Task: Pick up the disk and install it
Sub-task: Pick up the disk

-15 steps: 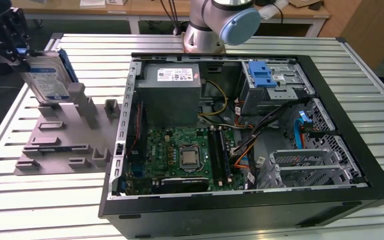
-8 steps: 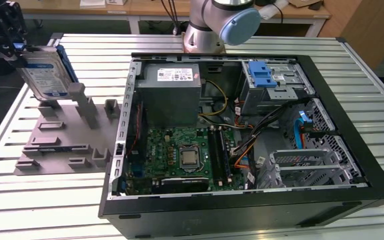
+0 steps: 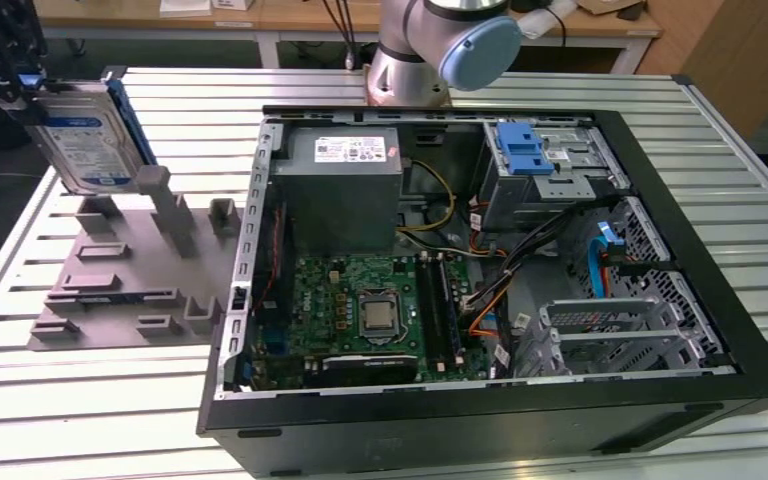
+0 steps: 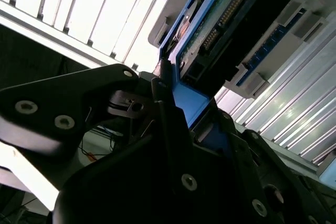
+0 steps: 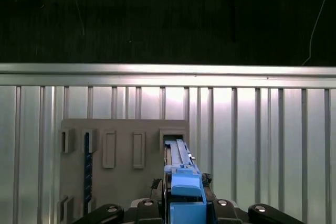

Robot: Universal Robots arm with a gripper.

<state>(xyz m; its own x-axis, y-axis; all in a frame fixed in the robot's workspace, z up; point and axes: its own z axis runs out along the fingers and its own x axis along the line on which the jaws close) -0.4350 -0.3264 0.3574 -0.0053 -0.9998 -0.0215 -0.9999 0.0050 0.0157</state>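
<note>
The exterior view is showing part of the slatted table [image 3: 91, 400], with the gripper [image 3: 17, 90] at the exterior view's left, pinching the disk [image 3: 84, 145] by the upper end of its blue frame. There the disk is standing on edge, label facing the exterior camera. Its long axis is running steeply down from the gripper, leaning toward the exterior view's right. It is hanging over the grey rack [image 3: 117, 290], well apart from the case.

The first wrist view is looking straight along the disk [image 5: 181, 171] to a slot in the rack [image 5: 126, 150]; whether its far end is touching that slot cannot be told. A thin blue strip [image 5: 86, 166] is standing in another slot.

The second wrist view is showing the disk's circuit-board side [image 4: 210, 24], with black fingers [image 4: 160, 103] pressing the frame.

The case is holding a grey power box [image 3: 344, 180], a green board [image 3: 357, 310] and a blue latch [image 3: 524, 150].
</note>
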